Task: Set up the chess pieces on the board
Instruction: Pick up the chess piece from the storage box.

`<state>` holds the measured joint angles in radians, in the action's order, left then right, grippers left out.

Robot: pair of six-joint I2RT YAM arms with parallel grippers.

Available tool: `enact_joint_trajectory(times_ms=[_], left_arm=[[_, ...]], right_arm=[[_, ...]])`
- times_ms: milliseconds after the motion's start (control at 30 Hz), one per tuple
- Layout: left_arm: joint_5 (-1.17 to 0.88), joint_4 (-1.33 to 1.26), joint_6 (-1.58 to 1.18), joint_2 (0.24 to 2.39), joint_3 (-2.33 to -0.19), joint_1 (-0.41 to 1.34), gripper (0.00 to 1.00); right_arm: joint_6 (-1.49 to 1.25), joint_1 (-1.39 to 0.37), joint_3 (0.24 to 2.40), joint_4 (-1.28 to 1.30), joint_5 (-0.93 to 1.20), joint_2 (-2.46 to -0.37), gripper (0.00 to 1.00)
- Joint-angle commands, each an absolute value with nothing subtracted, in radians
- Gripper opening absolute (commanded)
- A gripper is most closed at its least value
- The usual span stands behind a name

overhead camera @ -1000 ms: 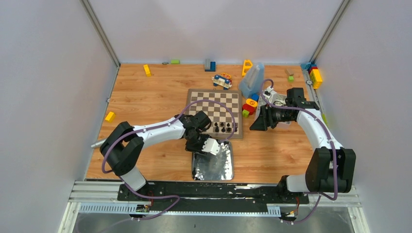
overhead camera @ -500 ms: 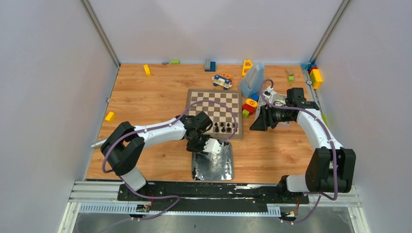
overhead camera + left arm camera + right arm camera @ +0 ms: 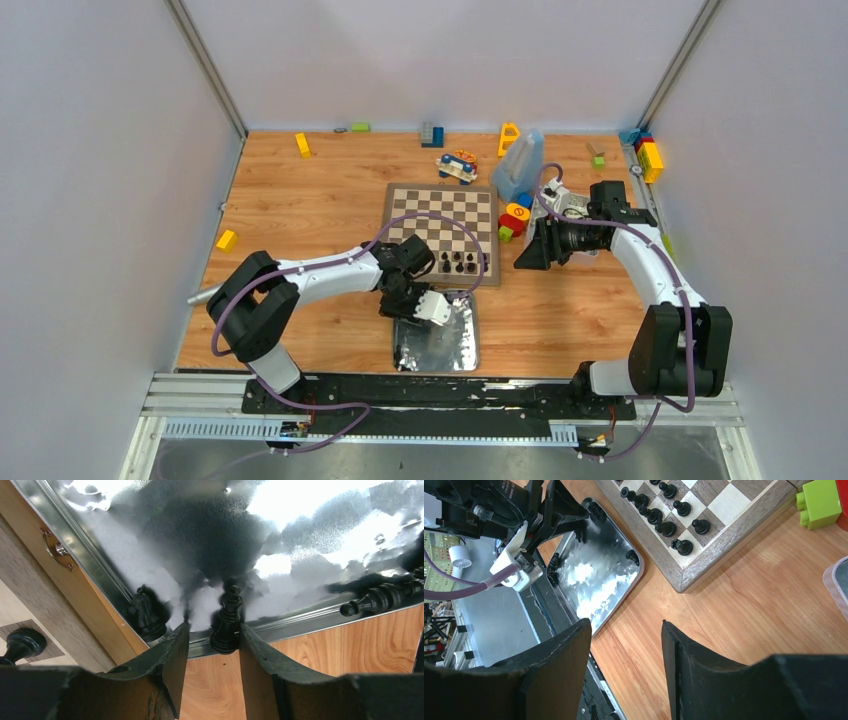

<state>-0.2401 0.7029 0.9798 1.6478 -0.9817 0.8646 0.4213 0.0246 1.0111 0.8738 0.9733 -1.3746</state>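
Observation:
The wooden chessboard (image 3: 440, 212) lies mid-table with a few black chess pieces (image 3: 458, 263) on its near rows; both also show in the right wrist view, the board (image 3: 729, 507) and the pieces (image 3: 659, 516). My left gripper (image 3: 407, 300) is open, low over the far left corner of a shiny metal tray (image 3: 440, 345). In the left wrist view a lying black king-like piece (image 3: 227, 620) is just beyond my open left gripper (image 3: 214, 627), by the tray rim. A black knight (image 3: 147, 612) lies to its left and another piece (image 3: 382, 597) lies at the right. My right gripper (image 3: 527, 256) is open and empty, hovering right of the board.
Coloured toy blocks (image 3: 514, 218) and a translucent blue container (image 3: 518, 165) sit by the board's right far corner. A toy car (image 3: 456, 166) is behind the board. More blocks lie along the back and right edges (image 3: 650, 155), and a yellow one (image 3: 227, 240) at left.
My left gripper has shifted slightly toward the near side, lower over the tray's far corner. The right arm has not moved.

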Motion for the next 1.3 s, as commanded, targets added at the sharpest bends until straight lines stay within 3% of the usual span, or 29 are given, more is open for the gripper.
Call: enact_joint_trajectory(times_ms=[0, 300, 633, 833, 1267], left_arm=[[-0.241, 0.685, 1.023, 1.615, -0.984, 0.874, 0.50], [-0.232, 0.683, 1.012, 1.641, -0.993, 0.882, 0.42], [-0.266, 0.638, 0.903, 1.632, -0.988, 0.884, 0.13], [-0.339, 0.630, 0.847, 1.586, -1.013, 0.876, 0.01], [-0.719, 0.571, 0.593, 1.436, -1.143, 0.753, 0.00]], right_arm=[[0.449, 0.021, 1.017, 0.863, 0.995, -1.383, 0.54], [0.452, 0.021, 1.017, 0.865, 0.994, -1.386, 0.54], [0.449, 0.020, 1.027, 0.865, 1.012, -1.378, 0.54], [0.453, 0.018, 1.048, 0.859, 1.071, -1.362, 0.54], [0.410, -0.233, 1.127, 0.751, 1.106, -1.342, 0.56]])
